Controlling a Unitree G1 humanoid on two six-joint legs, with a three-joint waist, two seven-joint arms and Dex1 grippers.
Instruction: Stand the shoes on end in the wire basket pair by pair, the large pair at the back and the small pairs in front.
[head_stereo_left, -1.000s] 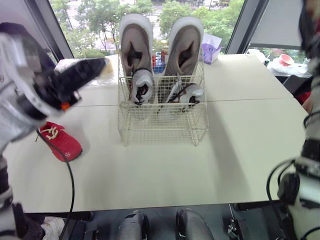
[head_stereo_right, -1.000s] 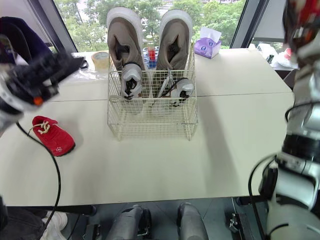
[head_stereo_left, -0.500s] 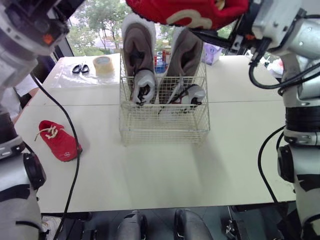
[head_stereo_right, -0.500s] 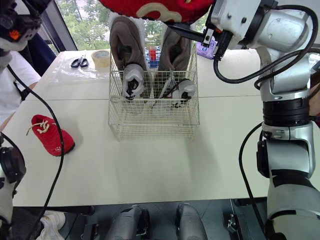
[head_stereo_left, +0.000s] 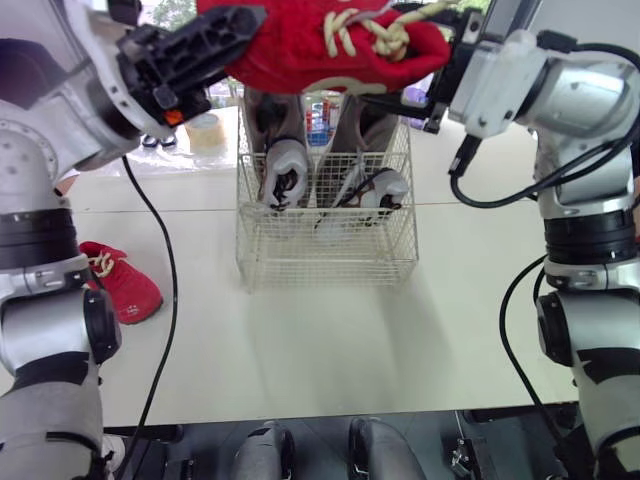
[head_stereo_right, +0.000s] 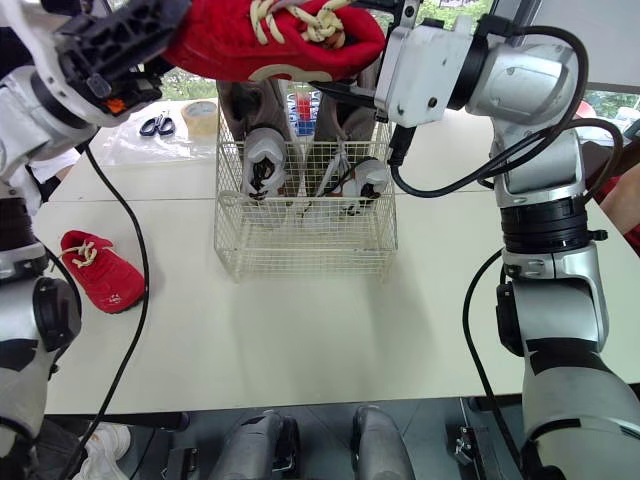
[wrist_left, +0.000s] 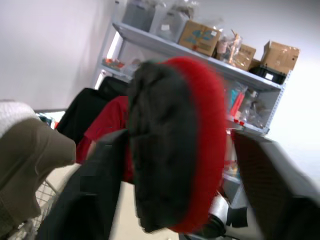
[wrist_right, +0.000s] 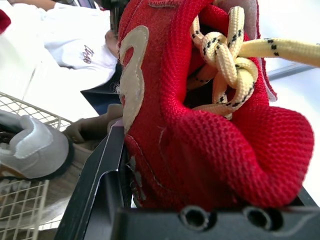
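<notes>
While the large pair (head_stereo_right: 258, 140) already stands at the back of the basket (head_stereo_left: 327, 245), we hold one red shoe (head_stereo_left: 320, 50) above it. The right gripper (head_stereo_left: 420, 60) is clamped on the heel; the left gripper (wrist_left: 175, 150) is spread round the toe, seemingly not gripping. The second red shoe (head_stereo_left: 125, 285) lies on the table (head_stereo_left: 320, 340); front row unfilled.

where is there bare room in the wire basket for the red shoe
Bare: the front strip of the white wire basket, between its front wall and the small grey shoes. Crowded: the back, with the tall beige shoes. The cream table before it is bare too.
</notes>
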